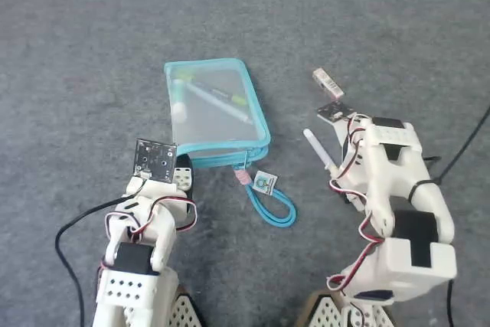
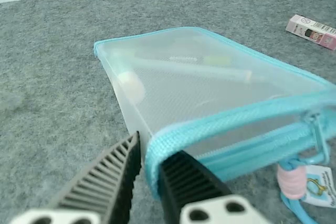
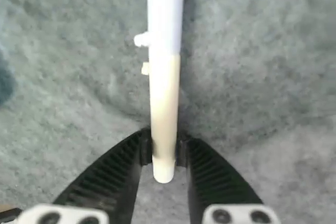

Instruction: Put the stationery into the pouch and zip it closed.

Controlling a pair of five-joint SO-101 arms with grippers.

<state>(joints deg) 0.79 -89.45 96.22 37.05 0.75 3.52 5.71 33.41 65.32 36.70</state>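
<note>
Grey felt table (image 1: 92,59) with two arms at its near edge. The clear, teal-trimmed pouch (image 1: 214,112) lies flat near the centre, with several pieces of stationery (image 1: 218,97) visible inside. The left gripper (image 2: 149,153) is pinched on the pouch's near zippered corner. The right gripper (image 3: 164,148) clamps the end of a white pen (image 3: 165,77), which lies on the felt to the right of the pouch. A teal wrist loop (image 1: 272,204) trails from the zipper. A small box (image 1: 325,80) lies farther back.
</note>
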